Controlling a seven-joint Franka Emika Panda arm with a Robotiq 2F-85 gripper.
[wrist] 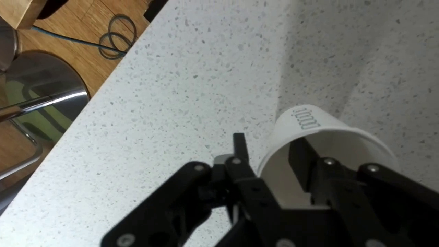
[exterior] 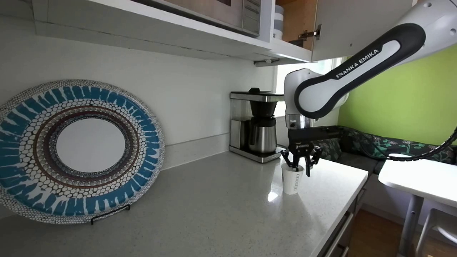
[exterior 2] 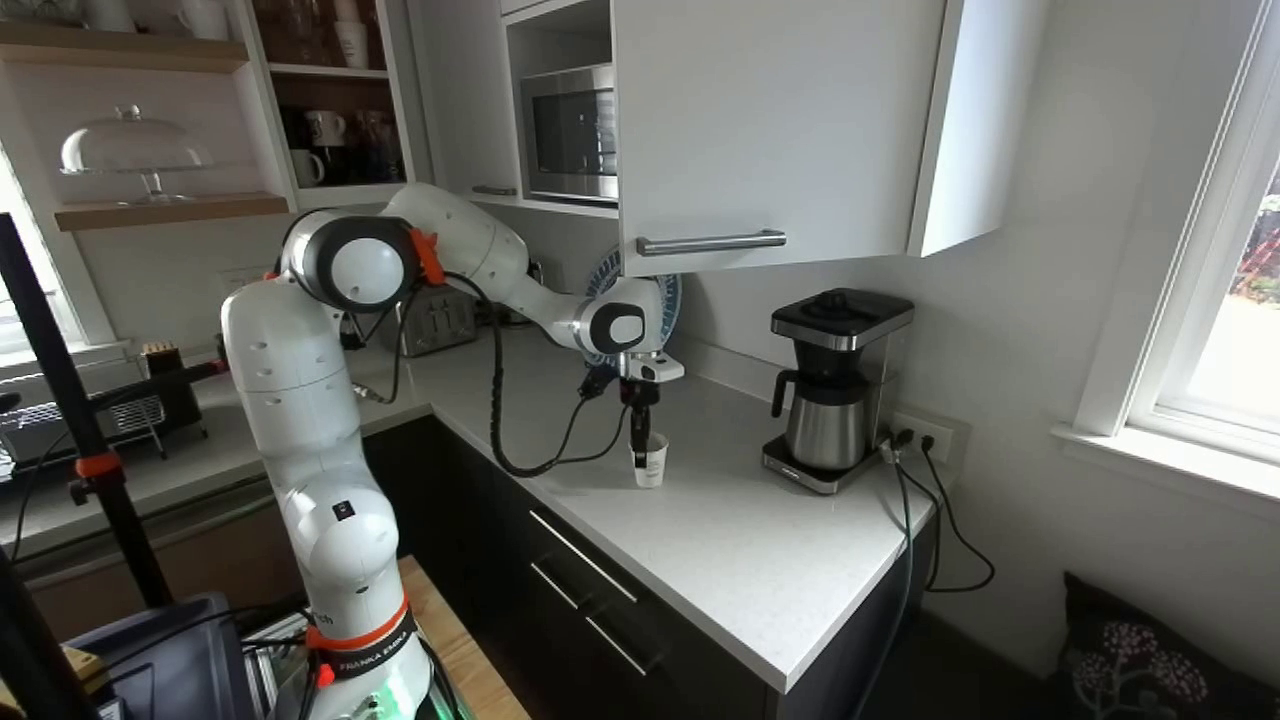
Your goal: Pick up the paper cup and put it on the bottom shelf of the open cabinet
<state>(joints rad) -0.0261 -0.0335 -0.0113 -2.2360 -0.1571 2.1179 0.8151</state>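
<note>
In an exterior view, left to right: plate (exterior: 91, 142); broad run of desk (exterior: 200, 207); coffee maker (exterior: 257, 125); your paper cup (exterior: 290, 182), upright on desk; open cabinet (exterior: 299, 18) above, brown inside showing, door (exterior 2: 780, 130) blocking it in an exterior view; desk edge right of cup. Wrist view shows you into cup: end effector (wrist: 269, 146) spread, one finger outside left, one inside, nothing gripped.

The gripper (wrist: 269, 153) straddles the rim of the paper cup (exterior: 290, 181); I see clearance at the outer finger (wrist: 241, 147). Countertop (exterior 2: 735, 565) runs free to its front edge. Obstacles: coffee maker (exterior 2: 838, 391) near the wall (exterior: 200, 100); open door (exterior: 353, 25) above; grey-and-white container (exterior: 278, 21) within the open cabinet (exterior: 298, 19).
</note>
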